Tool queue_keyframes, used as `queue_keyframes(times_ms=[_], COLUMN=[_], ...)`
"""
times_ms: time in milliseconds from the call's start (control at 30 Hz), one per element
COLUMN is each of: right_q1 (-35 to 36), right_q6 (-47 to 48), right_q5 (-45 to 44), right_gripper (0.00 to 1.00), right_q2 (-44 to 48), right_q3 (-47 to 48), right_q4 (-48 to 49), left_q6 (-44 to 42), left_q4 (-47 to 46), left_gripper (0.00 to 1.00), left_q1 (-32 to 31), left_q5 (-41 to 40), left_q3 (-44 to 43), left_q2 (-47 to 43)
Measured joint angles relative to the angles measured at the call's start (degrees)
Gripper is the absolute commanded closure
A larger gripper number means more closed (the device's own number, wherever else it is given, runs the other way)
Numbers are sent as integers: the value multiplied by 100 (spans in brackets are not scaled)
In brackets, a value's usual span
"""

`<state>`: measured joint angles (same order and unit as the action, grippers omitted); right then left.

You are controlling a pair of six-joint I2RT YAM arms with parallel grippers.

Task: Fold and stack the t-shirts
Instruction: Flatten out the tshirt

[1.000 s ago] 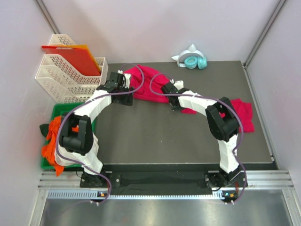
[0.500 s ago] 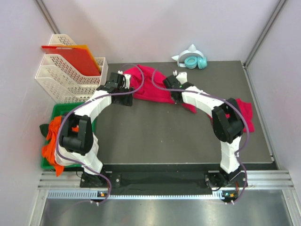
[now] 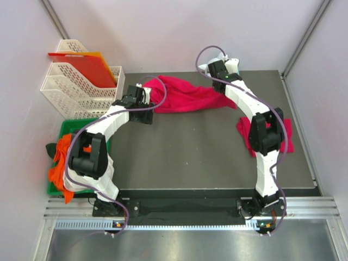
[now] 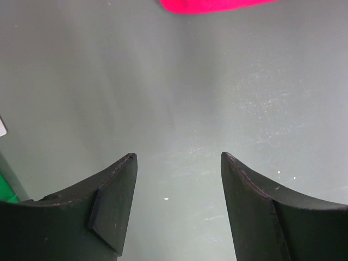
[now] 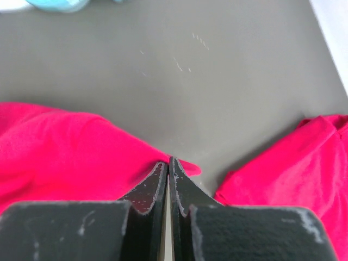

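My right gripper (image 5: 168, 163) pinches shut on a corner of the t-shirt (image 5: 65, 147), second t-shirt (image 5: 283, 168) near. From above, my pull has drawn it long across the table (image 3: 190, 147), readier for folding. My left gripper (image 4: 178, 155) gapes empty just beside its other end

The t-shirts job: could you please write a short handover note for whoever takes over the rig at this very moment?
Left end effector: open, empty, over bare table beside the far t-shirt.
Right end effector: shut on an edge of the far t-shirt, which lies stretched across the table's far side.
Second t-shirt: crumpled at the table's right side.
Done: nothing folded or stacked.
Left: flatten and fold both shirts, then stack them.
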<state>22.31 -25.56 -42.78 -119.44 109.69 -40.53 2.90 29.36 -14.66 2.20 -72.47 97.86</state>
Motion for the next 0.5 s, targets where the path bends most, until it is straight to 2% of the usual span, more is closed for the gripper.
queue_keyframes(times_ms=[67,100,233,300,500], right_q1=[-79,-111,-140,-107,181], right_q6=[-2,0,59,142,293], right_q5=[-2,0,-2,-28,-68], right_gripper=[98,90,73,70,70], right_q2=[-264,-402,-686,-588,-4], right_q3=[44,48,-59,-284,-826], right_q4=[-44,-85,-66,120,393], left_q6=[0,-2,-2,-2,-2], left_q4=[-39,-48,-83,-87,-109], left_gripper=[33,33,33,33,33], left_q1=[2,2,2,2,2], left_q5=[-35,-35,-59,-59,-57], left_q3=[15,24,109,116,116], left_q2=[-2,-2,-22,-26,-28])
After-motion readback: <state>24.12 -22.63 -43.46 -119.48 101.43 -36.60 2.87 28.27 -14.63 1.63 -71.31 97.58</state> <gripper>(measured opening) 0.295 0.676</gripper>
